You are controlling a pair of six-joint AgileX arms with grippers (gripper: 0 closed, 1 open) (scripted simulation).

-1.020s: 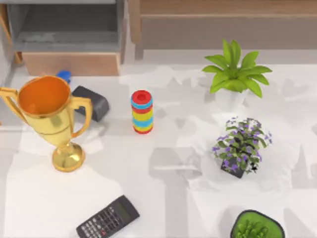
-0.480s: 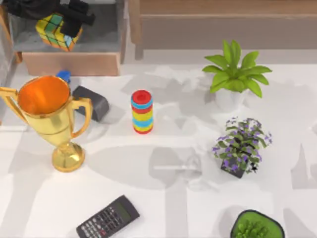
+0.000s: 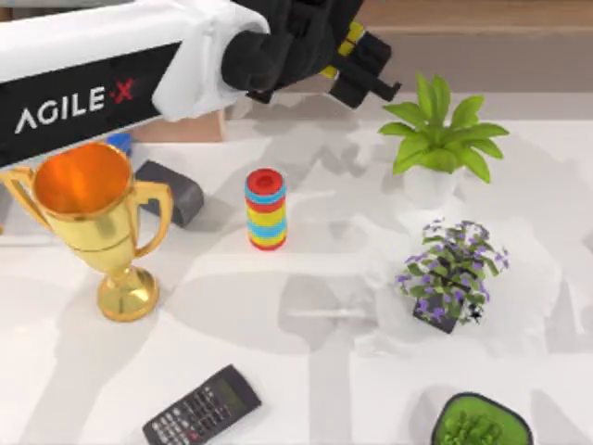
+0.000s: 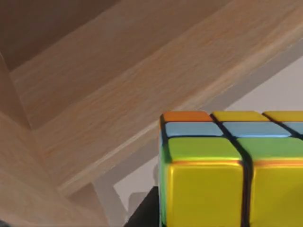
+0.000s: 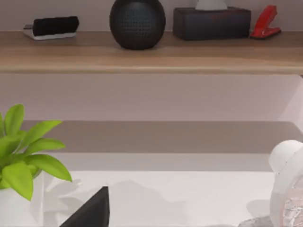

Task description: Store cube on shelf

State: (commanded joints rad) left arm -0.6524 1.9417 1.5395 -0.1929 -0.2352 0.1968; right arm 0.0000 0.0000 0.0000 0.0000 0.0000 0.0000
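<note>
Gold trophy (image 3: 88, 222) stands near the table's left edge, upright on its foot, orange inside the bowl; a dark grey block (image 3: 174, 190) lies just beside it, toward the back edge. Printed on the left arm's black panel above them: "AGILE·X", white letters with a red mark before the X.

Left arm reaches from the left across the back of the table (image 3: 278, 371). Left claw (image 3: 345, 54) is closed on the cube (image 3: 351, 39); top view shows yellow tiles between the black fingers, and the left wrist view shows the cube (image 4: 227, 165) close up, with yellow, green, orange and pale blue tiles. Cube is carried in the air at the back edge, near the front lip of the shelf (image 3: 463, 19) and not yet resting on it. Judgement: held high to clear the ledge before set-down.

Ring stack (image 3: 266, 209) stands upright mid-table, apart from the arm. Calculator (image 3: 202, 406) lies near the front edge; key legends too small to read.

Toward the right: green plant (image 3: 440, 139) in a white pot near the back, purple-flowered plant (image 3: 452, 269) in front of it.

Right claw: only one finger shown, state cannot be told.
</note>
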